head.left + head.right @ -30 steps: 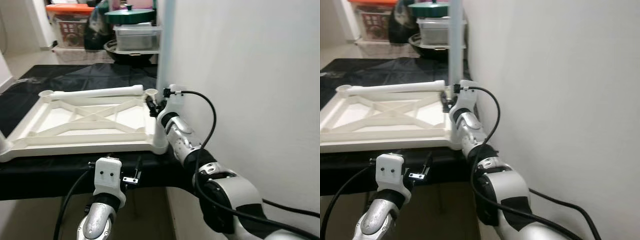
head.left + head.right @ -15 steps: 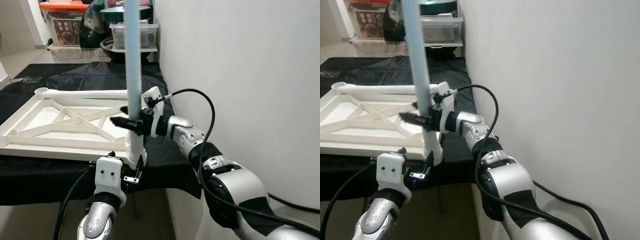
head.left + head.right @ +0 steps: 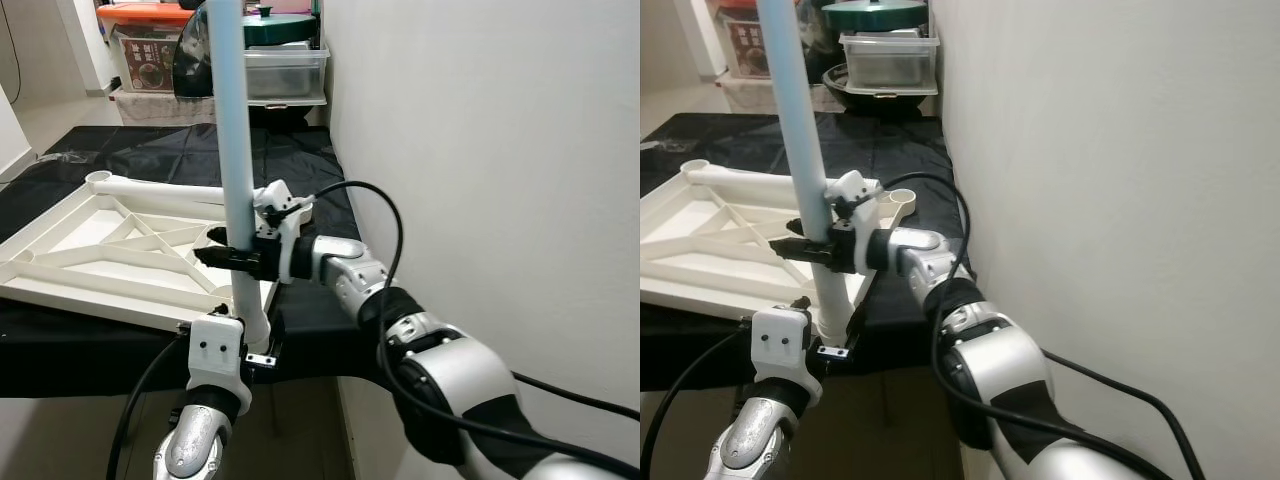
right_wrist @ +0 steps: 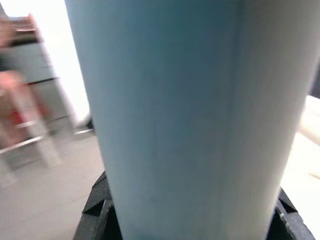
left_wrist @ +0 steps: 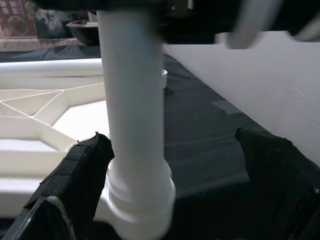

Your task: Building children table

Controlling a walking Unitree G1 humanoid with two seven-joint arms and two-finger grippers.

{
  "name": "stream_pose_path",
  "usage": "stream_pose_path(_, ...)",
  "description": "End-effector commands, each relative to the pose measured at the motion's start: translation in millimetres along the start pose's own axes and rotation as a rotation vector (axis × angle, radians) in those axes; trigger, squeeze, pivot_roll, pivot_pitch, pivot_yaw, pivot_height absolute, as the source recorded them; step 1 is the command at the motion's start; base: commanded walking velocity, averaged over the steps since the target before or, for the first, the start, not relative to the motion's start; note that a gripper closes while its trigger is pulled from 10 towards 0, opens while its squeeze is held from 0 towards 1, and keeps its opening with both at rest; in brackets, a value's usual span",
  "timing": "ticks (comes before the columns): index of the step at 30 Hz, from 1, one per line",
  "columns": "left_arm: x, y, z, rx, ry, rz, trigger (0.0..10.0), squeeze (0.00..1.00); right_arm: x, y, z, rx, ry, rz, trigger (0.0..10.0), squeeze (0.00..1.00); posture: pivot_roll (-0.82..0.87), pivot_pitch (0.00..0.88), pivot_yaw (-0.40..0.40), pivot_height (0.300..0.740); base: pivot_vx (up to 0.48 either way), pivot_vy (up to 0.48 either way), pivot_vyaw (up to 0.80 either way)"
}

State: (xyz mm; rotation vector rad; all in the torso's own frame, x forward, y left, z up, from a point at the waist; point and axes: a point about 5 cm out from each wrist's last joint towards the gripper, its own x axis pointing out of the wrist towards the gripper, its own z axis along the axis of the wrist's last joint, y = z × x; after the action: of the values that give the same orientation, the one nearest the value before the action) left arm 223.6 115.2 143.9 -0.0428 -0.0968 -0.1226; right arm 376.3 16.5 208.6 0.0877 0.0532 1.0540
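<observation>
right claw (image 3: 232, 256) clenched on upright pale-blue leg (image 3: 232, 150) | leg foot at tabletop (image 3: 90, 260) corner; left claw (image 5: 165, 195) spread astride it

The leg (image 3: 232, 150) runs out past the top edge of both eye views above the right gripper (image 3: 225, 256), so its upper end cannot be seen. The gripper's far finger is hidden behind the leg, and from the right wrist the leg (image 4: 185, 115) is so close that only dark finger corners (image 4: 97, 200) show beside it. The left arm (image 5: 165, 165) is cut off at the bottom edge, its fingertips (image 5: 80, 170) in frame. Beyond the right gripper, the tabletop (image 3: 90, 250) is cut by the left edge. The background behind the leg in the right wrist view is blurred.
</observation>
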Motion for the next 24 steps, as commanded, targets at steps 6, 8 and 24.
stream_pose_path(6,-0.9,1.0,-0.8,0.004,-0.001,0.005,10.0,0.00,-43.9,-60.7,-17.3,0.138,0.028,-0.863,0.0,0.00,0.02,0.000,-0.055,0.740,0.000,0.000,0.00)
stream_pose_path(8,-0.9,0.6,-1.1,0.004,0.001,0.002,10.0,0.00,-54.6,-68.2,-21.1,0.164,0.025,-0.999,0.0,0.00,0.01,0.000,-0.049,0.740,0.000,0.000,0.00)
stream_pose_path(24,-0.8,0.4,-1.1,0.006,0.005,-0.006,10.0,0.00,-19.3,-33.6,-0.3,0.197,-0.218,-0.711,10.0,0.00,0.02,0.000,-0.046,0.740,0.000,0.000,0.00)
